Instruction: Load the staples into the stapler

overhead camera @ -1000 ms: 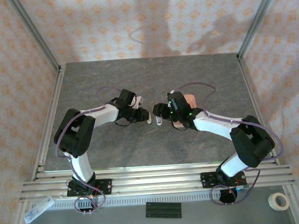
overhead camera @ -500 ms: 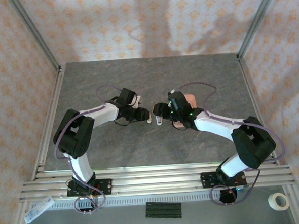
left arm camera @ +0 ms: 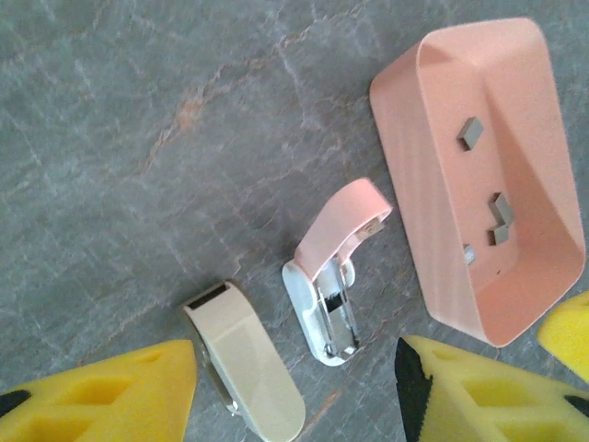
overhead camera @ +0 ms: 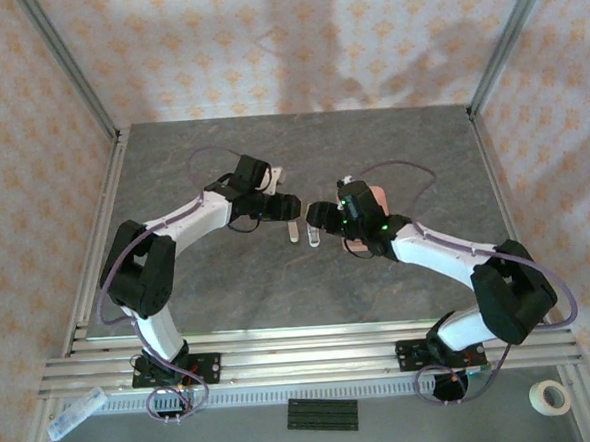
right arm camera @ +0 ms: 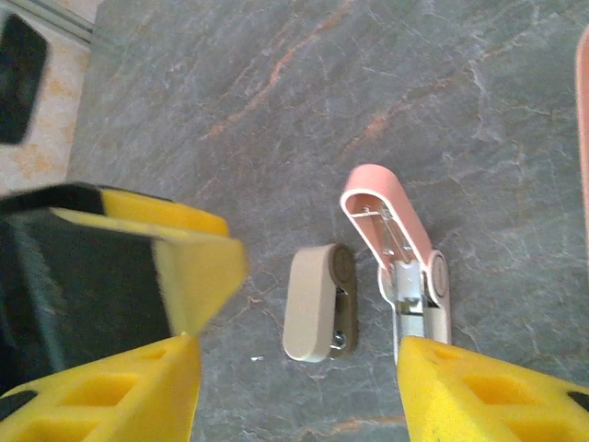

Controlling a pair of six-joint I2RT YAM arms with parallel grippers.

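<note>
The stapler (left arm camera: pixel 333 281) (right arm camera: pixel 398 241) (overhead camera: pixel 314 239) lies on the grey table with its pale-pink lid hinged up and its metal channel bare. Several tiny grey staples (left arm camera: pixel 470 132) lie inside the salmon-pink tray (left arm camera: pixel 433 212), just right of the stapler in the left wrist view. My left gripper (left arm camera: pixel 296 357) (overhead camera: pixel 286 206) hovers open above the table with nothing between its yellow fingers (left arm camera: pixel 101 396). My right gripper (right arm camera: pixel 299 345) (overhead camera: pixel 318 218) is also open and holds nothing, and the stapler lies close to its right finger (right arm camera: pixel 488 387).
A cream-coloured second stapler (left arm camera: pixel 247 373) (right arm camera: pixel 311 304) (overhead camera: pixel 294 232) lies shut beside the pink one. The left gripper's yellow finger (right arm camera: pixel 189 262) reaches into the right wrist view. The right arm covers most of the tray (overhead camera: pixel 376 191). Grey table stretches beyond.
My left gripper has opened and drawn back toward the far side, away from the cream stapler. The right gripper has barely shifted. Both staplers stay in place.
</note>
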